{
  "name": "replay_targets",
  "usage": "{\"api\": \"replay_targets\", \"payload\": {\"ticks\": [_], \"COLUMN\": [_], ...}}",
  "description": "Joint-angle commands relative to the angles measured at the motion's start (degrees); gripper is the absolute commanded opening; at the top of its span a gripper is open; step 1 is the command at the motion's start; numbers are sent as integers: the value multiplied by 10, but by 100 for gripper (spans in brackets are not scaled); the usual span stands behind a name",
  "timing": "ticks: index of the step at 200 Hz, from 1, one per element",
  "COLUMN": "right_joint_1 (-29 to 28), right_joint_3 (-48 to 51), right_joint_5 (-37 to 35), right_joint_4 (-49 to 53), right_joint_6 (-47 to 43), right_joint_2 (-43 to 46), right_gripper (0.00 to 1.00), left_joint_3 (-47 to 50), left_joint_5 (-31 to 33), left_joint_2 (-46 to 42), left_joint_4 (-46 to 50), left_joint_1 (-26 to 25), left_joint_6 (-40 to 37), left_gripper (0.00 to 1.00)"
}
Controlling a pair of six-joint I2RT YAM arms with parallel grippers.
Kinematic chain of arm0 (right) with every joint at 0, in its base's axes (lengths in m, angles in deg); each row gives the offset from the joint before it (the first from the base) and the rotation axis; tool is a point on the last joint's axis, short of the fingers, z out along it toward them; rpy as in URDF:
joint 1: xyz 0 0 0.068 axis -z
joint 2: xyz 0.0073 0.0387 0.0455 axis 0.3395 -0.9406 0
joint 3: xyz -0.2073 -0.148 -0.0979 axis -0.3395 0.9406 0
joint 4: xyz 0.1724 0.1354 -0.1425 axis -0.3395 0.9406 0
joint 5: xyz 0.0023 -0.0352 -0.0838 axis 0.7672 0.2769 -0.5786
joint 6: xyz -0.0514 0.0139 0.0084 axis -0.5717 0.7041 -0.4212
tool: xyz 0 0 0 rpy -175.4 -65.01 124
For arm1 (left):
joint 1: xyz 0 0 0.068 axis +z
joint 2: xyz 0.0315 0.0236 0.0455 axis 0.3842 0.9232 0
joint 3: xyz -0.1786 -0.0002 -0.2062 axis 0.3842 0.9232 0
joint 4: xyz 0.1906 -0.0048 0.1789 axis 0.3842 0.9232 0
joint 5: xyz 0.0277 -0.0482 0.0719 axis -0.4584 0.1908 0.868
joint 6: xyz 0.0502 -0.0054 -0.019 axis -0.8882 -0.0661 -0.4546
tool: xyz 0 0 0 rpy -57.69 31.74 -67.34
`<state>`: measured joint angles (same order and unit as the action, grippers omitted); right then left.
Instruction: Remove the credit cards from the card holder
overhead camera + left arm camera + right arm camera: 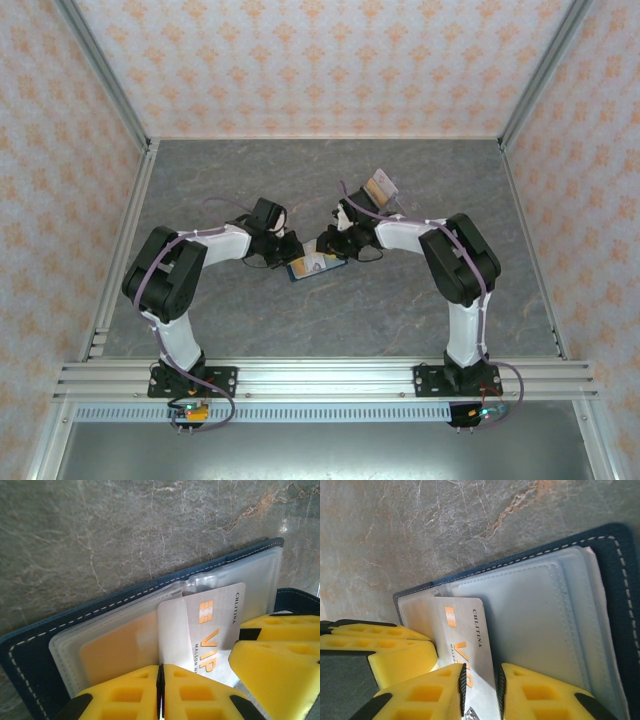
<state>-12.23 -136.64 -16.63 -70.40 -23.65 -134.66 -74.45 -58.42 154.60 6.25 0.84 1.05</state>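
Navy card holder [318, 266] lies open on the grey table [200, 190], midway between the arms, with both grippers at it.

Left wrist view: the left gripper [160, 695] has its jaws closed together at the edge of the clear sleeve [172, 625]; whether it pinches that sleeve I cannot tell. An orange card [115, 650] sits fully pocketed.

Right wrist view: the right gripper [481, 690] has its jaws slightly apart, and the VIP card [467, 630] end lies between them. The card's long axis runs along the fingers, so a straight pull-back seems required. The orange card is not discernible here.
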Motion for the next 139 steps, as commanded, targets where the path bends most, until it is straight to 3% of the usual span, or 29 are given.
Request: {"api": "replay_targets", "payload": {"ticks": [1,33,74,110,139], "right_joint_1": [1,2,1,2,2], "right_joint_3": [-15,-20,-10,-10,-24], "right_joint_5": [8,18,-24,-112,-177], "right_joint_4": [1,-2,13,73,120], "right_joint_6": [0,0,-12,-63,-128], "right_joint_2": [-17,-25,7,73,130], "right_gripper": [26,25,4,0,0], "left_joint_3": [1,4,-2,-30,-47], "left_joint_5": [12,20,36,83,147], "left_joint_2": [15,16,5,-42,-100], "left_joint_4": [13,17,38,112,163], "left_joint_1": [-2,-2,-1,-1,-1], "left_joint_6": [-15,-15,-19,-49,-59], "left_gripper": [10,9,10,22,40]}}
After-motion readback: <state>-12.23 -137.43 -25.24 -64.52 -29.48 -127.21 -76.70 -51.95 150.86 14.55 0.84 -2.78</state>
